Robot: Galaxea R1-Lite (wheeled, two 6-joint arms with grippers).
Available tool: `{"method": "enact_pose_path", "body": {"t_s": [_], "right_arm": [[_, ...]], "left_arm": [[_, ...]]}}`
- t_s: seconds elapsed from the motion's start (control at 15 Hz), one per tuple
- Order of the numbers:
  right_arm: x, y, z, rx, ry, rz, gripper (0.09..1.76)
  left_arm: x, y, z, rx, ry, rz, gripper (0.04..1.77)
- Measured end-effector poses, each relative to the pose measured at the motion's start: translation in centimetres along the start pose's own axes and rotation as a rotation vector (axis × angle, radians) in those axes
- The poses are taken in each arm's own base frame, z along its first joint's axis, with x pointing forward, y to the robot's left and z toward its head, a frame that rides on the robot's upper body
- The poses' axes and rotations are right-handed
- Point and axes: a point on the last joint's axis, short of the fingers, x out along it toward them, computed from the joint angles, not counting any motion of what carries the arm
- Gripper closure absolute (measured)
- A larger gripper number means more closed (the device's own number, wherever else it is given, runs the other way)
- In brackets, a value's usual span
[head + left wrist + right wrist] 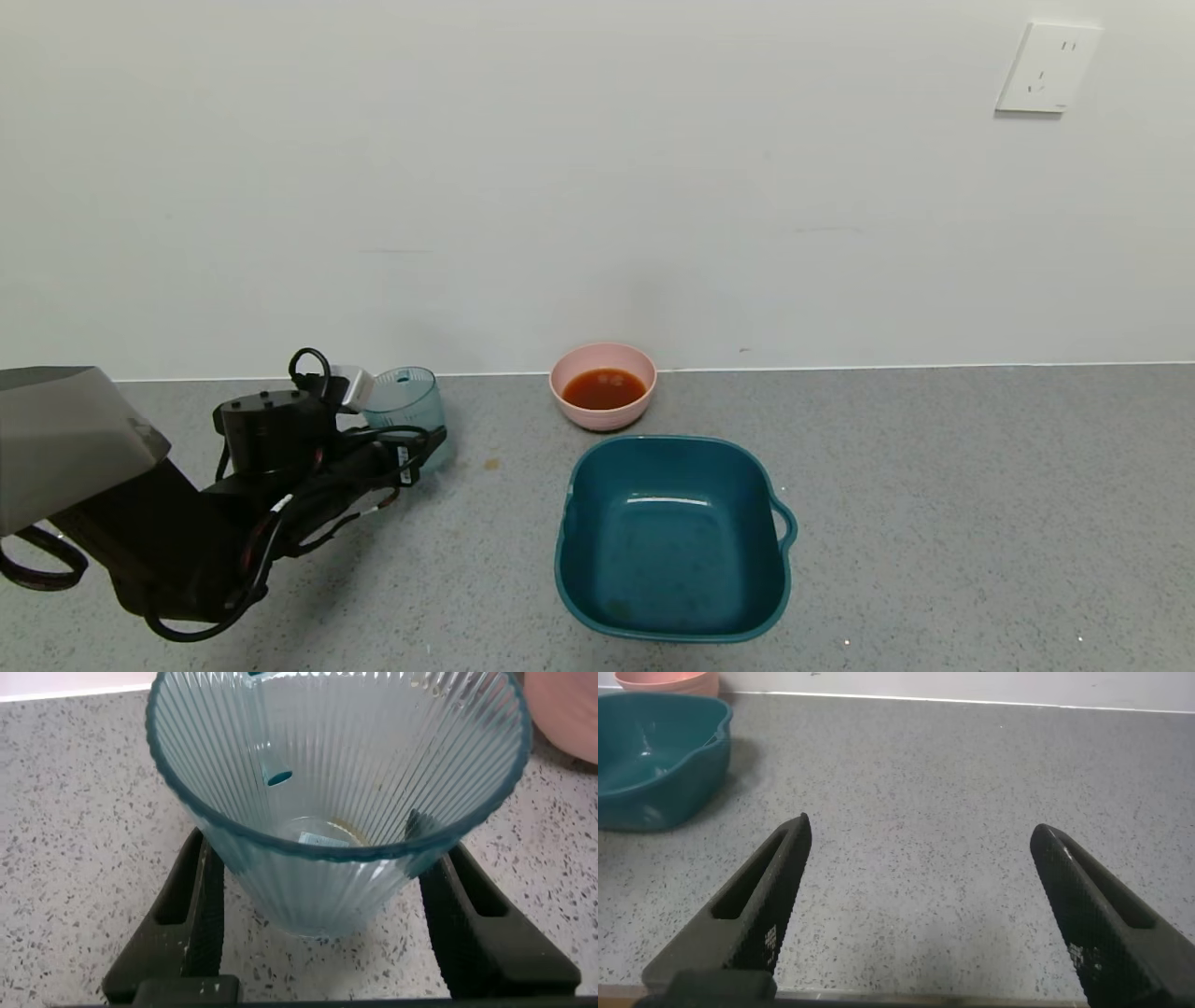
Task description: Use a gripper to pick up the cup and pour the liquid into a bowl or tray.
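Observation:
The pale blue-green ribbed cup (406, 397) stands upright on the grey counter at the far left, near the wall. In the left wrist view the cup (327, 784) holds only a faint trace at its bottom. My left gripper (428, 446) is closed on the cup, one finger on each side of the cup's lower body (318, 863), against its walls. The pink bowl (569, 397) sits by the wall in the middle and holds the orange-red liquid (603, 388). My right gripper (917, 835) is open and empty over bare counter, out of the head view.
A dark teal square basin (672, 616) with a handle stands just in front of the pink bowl, and shows in the right wrist view (654, 761). A small brown spot (491, 463) lies on the counter right of the cup. A wall socket (1047, 67) is at the upper right.

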Motion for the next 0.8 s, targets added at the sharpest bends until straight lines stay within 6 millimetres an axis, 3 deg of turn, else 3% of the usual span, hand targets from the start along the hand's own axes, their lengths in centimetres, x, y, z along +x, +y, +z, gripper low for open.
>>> {"method": "enact_pose_path", "body": {"t_s": [0.8], "right_arm": [[0.00, 0.00, -0.02, 0.000, 0.001, 0.002, 0.14]], "left_arm": [[0.39, -0.26, -1.00, 0.002, 0.028, -0.007, 0.54]]}}
